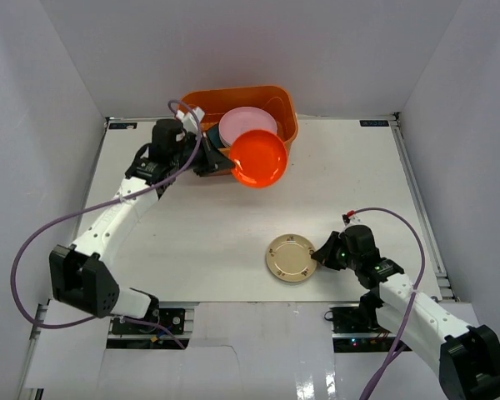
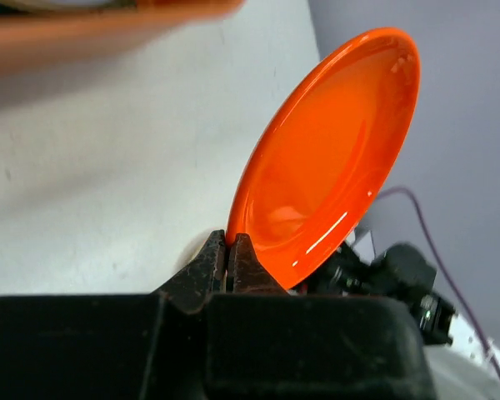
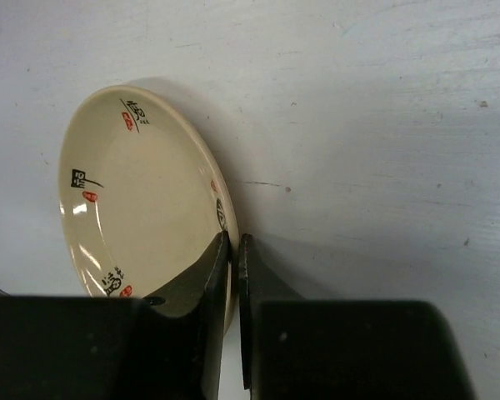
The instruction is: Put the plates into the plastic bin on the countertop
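My left gripper (image 1: 219, 161) is shut on the rim of the red plate (image 1: 259, 158) and holds it tilted in the air in front of the orange plastic bin (image 1: 283, 107). The left wrist view shows its fingers (image 2: 207, 265) pinching the red plate's (image 2: 333, 150) edge. A pink plate (image 1: 246, 122) leans inside the bin, with a teal plate edge (image 1: 217, 148) beside it. My right gripper (image 1: 320, 254) is shut on the rim of the beige patterned plate (image 1: 291, 257), which sits on the white countertop (image 1: 208, 225). The right wrist view shows its fingers (image 3: 218, 279) clamping that plate (image 3: 133, 200).
White panels wall the countertop on the left (image 1: 33, 125), back and right (image 1: 475, 133). A purple cable (image 1: 33, 242) loops off the left arm, another (image 1: 412, 229) off the right arm. The bin's blurred rim (image 2: 108, 25) crosses the top of the left wrist view.
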You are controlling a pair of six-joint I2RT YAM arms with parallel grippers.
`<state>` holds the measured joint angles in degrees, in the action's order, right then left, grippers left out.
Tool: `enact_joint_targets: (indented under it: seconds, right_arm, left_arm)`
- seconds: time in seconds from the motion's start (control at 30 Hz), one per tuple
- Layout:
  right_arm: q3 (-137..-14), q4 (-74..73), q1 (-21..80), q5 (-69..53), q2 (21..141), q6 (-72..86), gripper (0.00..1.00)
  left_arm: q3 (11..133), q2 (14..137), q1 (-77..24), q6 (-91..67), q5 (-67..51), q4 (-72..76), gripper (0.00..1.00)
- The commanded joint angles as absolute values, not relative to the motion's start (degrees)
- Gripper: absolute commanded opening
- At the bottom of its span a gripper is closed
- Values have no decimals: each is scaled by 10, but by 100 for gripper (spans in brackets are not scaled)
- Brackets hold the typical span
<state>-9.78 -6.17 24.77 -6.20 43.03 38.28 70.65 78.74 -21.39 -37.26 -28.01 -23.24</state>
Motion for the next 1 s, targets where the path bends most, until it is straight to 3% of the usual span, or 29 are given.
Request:
enact_joint_targets:
  seconds: [0.0, 0.2, 0.37, 0.73, 0.8, 0.83, 0.9, 0.93, 0.97]
  right_arm:
    - [-83, -55, 248, -63, 418, 383, 8]
    - [-100, -33, 249, -75, 407, 369, 8]
    - [-147, -26, 249, -74, 407, 349, 8]
    - [-323, 10, 249, -26, 451, 300, 8]
    - [-363, 18, 248, -3, 469, 302, 8]
    - [-375, 22, 248, 7, 475, 304, 8]
    - [-406, 53, 248, 20, 500, 316, 8]
    - [-415, 68, 248, 20, 511, 319, 8]
    - [-424, 96, 249, 19, 535, 322, 8]
  left_arm:
    - [793, 851, -168, -397, -280, -182, 0]
    - [1002, 1024, -138, -400, -239, -182, 0]
    - [1219, 1192, -134, -347, -173, -286, 0]
    - [1261, 1281, -133, -306, -103, -316, 1]
    - [1255, 1282, -133, -297, -111, -316, 15]
    - [1255, 1281, -133, -293, -110, -318, 32]
    - [1253, 1274, -133, -286, -109, -319, 50]
    - [1254, 1272, -133, -283, -110, -319, 66]
    - [1255, 1268, -133, -280, -110, -319, 73]
